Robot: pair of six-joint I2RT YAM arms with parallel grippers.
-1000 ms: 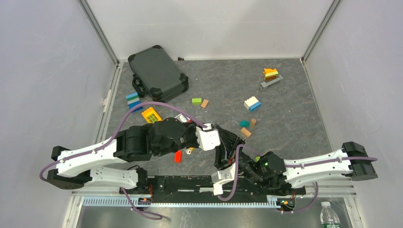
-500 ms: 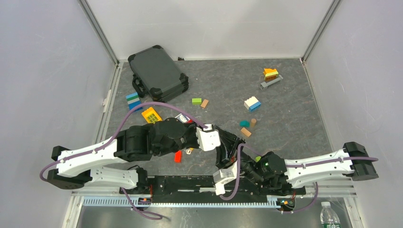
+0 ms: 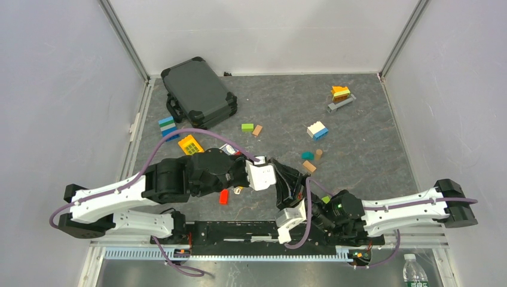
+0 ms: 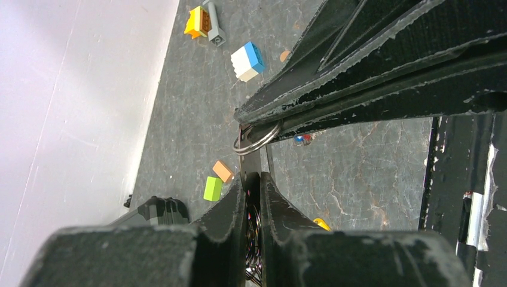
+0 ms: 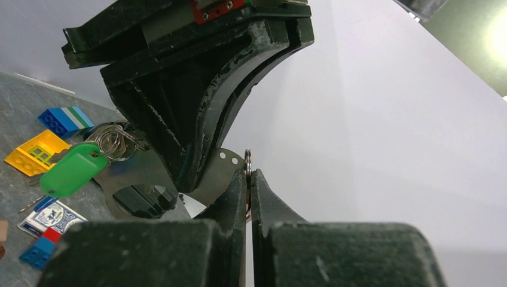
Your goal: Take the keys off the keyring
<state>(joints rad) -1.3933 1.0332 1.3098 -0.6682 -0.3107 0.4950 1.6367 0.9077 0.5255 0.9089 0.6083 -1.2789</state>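
Fingers [image 5: 234, 200] of right gripper [image 5: 248, 174] tight on keyring [image 5: 247, 157]

Your keyring [image 4: 257, 139] is bright polished metal wire. The fingers [image 4: 359, 72] touching it are matt black plastic, rough, edges scuffed pale. The flat plate [image 5: 215, 167] beside it looks duller metal.

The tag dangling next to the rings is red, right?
Not quite. The tag dangling next to the rings is green, not red. The right wrist view shows it clearly.
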